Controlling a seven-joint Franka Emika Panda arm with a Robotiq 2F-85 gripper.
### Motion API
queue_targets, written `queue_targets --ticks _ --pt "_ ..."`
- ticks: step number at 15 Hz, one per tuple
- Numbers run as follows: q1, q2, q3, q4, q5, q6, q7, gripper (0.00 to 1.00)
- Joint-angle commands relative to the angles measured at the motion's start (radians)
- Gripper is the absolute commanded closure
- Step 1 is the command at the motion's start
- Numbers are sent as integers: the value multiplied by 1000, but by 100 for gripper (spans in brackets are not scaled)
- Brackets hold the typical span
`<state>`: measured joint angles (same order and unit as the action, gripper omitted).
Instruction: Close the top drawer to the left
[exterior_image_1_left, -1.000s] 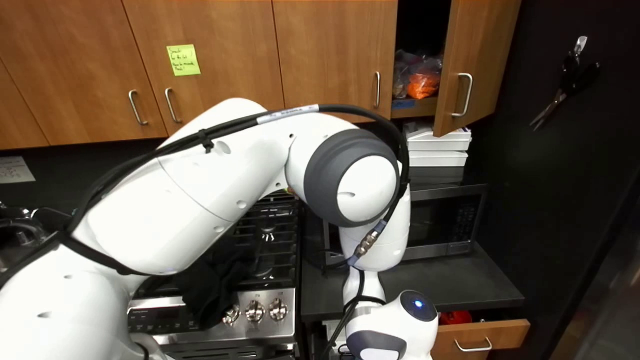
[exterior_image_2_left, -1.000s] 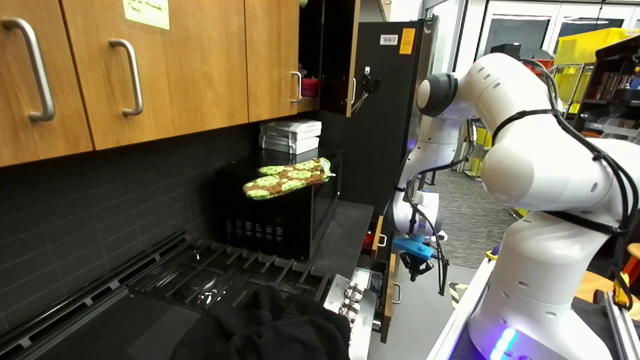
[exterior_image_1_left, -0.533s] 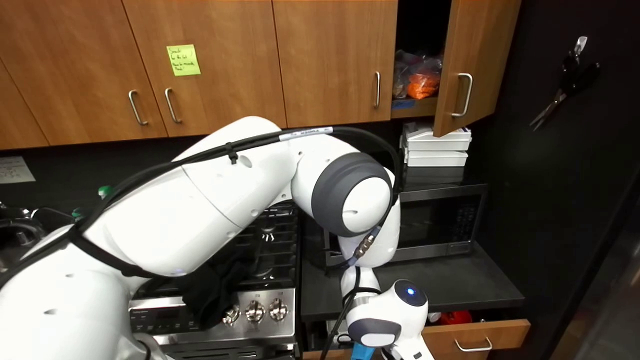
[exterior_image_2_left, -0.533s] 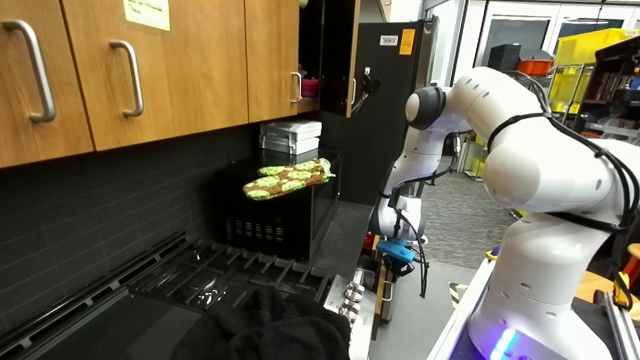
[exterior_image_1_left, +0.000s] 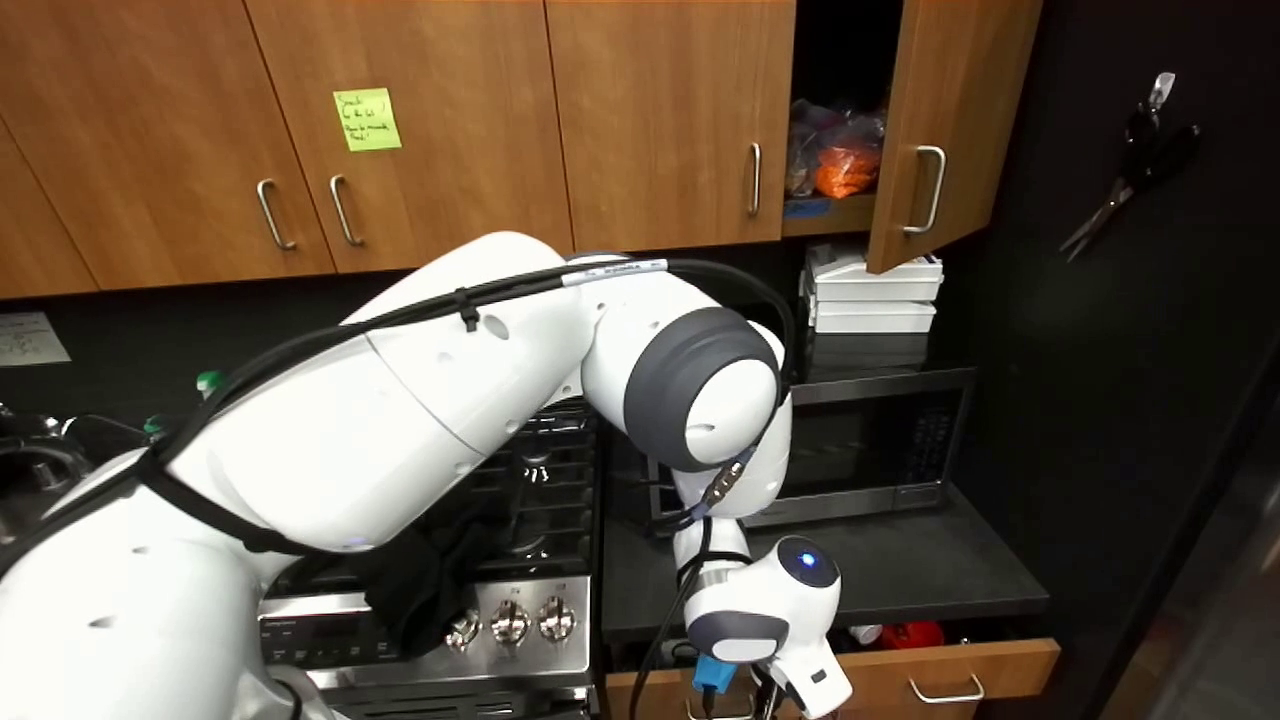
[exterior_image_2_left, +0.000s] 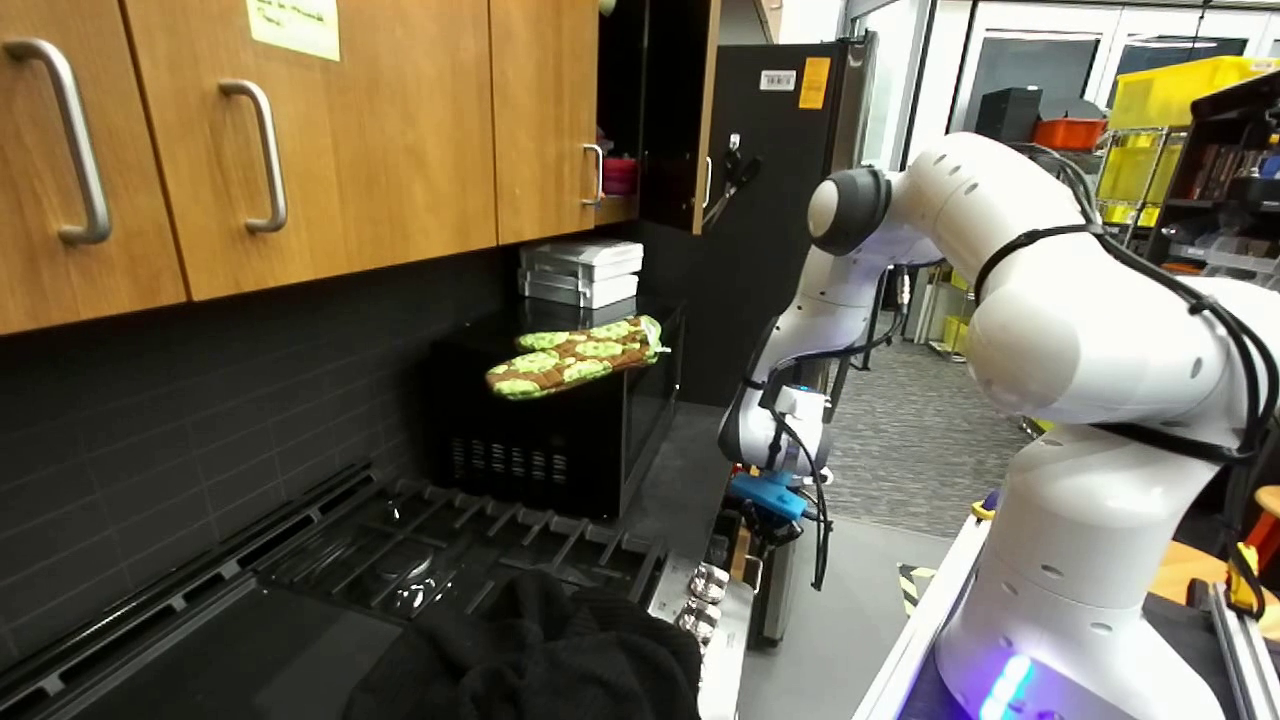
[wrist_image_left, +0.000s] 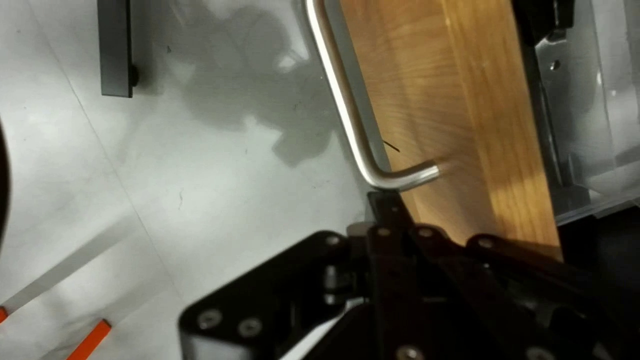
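Gripper (wrist_image_left: 385, 200), two fingers (wrist_image_left: 392, 212) together, perhaps touches one handle (wrist_image_left: 344, 95) on one open top drawer (wrist_image_left: 480, 100).

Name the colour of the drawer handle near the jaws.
Silver; the drawer handle shows best in the wrist view.

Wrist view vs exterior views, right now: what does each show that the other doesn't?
Only the wrist view clearly shows the closed fingertips, at the bend of the bar handle (contact unclear), and the linkage screws.

Only the exterior views show the microwave, gas stove, wall cabinets and scissors, plus an oven mitt in an exterior view.

Shared: the gripper and the left top drawer, partly open, with that handle.
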<state>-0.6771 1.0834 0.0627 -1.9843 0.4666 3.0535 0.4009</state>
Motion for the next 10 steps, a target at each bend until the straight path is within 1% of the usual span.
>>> queue_targets --ticks 1,2,5,7,8,9,10 --pt "-98 -61 147 -26 63 1 -55 100" --pt "-133 -73 200 -34 72 11 -72 100" --pt "-213 -95 320 -62 72 52 -127 100" --pt "-275 -94 372 -73 65 66 -148 100" --pt "-296 -79 380 -64 58 69 -153 100" --pt "-337 -90 411 -90 57 73 -166 100" --pt "-357 -82 421 -87 55 70 -171 100"
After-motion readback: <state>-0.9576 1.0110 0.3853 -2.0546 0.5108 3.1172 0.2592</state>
